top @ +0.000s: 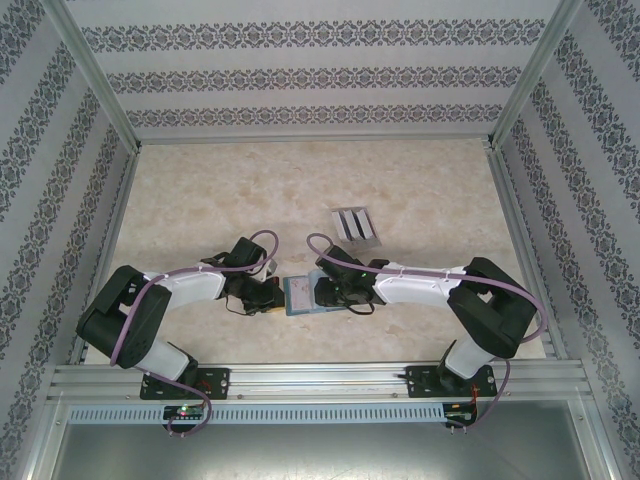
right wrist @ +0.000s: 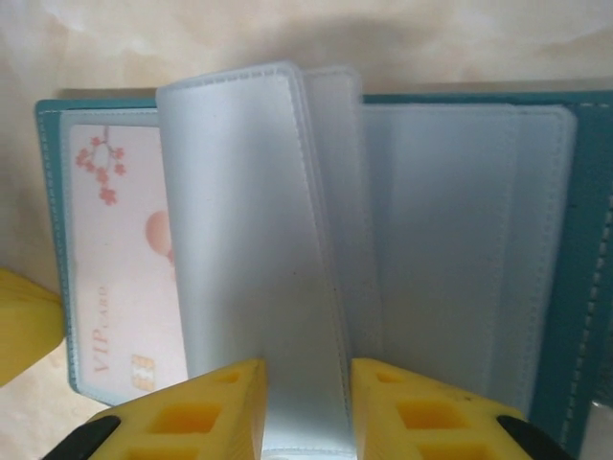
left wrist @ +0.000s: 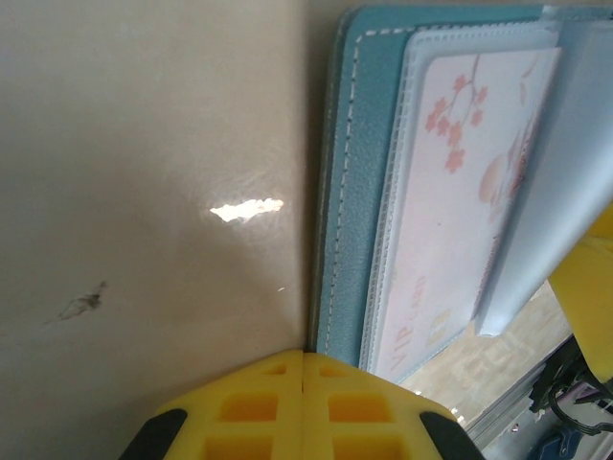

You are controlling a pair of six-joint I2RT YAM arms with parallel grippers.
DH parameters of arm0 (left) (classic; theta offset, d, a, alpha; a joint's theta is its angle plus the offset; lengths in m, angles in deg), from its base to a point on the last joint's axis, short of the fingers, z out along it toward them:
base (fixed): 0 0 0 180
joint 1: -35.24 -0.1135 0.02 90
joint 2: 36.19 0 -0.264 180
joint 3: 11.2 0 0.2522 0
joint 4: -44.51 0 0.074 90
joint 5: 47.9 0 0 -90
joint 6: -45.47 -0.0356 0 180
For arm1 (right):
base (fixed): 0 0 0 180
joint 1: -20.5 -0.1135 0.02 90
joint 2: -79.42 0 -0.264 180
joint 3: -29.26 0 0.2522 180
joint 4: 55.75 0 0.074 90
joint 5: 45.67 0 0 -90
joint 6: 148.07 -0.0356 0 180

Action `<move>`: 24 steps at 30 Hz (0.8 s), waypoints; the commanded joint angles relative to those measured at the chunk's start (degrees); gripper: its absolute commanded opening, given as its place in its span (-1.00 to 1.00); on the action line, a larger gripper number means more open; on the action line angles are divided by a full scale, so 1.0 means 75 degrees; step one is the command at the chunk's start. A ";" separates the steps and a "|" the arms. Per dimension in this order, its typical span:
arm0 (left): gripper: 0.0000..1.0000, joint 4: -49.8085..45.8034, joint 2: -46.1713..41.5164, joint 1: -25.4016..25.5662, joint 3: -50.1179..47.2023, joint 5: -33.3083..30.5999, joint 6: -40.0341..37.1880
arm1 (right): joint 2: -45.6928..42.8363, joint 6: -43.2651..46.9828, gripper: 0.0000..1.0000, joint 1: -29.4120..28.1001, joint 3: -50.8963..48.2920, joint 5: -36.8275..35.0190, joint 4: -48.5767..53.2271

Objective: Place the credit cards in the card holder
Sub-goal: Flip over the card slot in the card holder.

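The teal card holder (top: 300, 296) lies open on the table between both grippers. In the left wrist view its stitched cover (left wrist: 340, 192) runs beside a clear pocket holding a pale pink blossom-printed card (left wrist: 460, 192). My left gripper (left wrist: 304, 355) is shut, its tips at the holder's outer edge. My right gripper (right wrist: 308, 383) stands open over the holder (right wrist: 584, 287), and a translucent sleeve leaf (right wrist: 249, 240) rises between its fingers. The same pink card (right wrist: 115, 268) sits in the leftmost pocket. The pockets to the right look empty.
A grey ridged three-slot rack (top: 356, 224) stands behind the holder, right of centre. Metal rails and patterned walls close in the table on both sides. Bare marbled tabletop (top: 250, 190) stretches to the back. A yellow finger of the left gripper (right wrist: 24, 321) shows at the holder's left edge.
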 commanded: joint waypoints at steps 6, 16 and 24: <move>-1.00 0.0135 0.0286 0.0121 0.0127 -0.0021 0.0005 | -0.0165 0.0176 -0.55 -0.0079 -0.0001 0.0333 -0.0606; -0.90 0.0029 -0.0045 0.0121 0.0114 -0.0366 0.0095 | -0.0114 0.0294 -0.47 -0.0079 -0.0036 0.0811 -0.1157; -0.77 0.0027 -0.0301 0.0114 0.0108 -0.0564 0.0282 | -0.0577 0.0337 -0.46 -0.0061 -0.0290 0.0819 -0.1440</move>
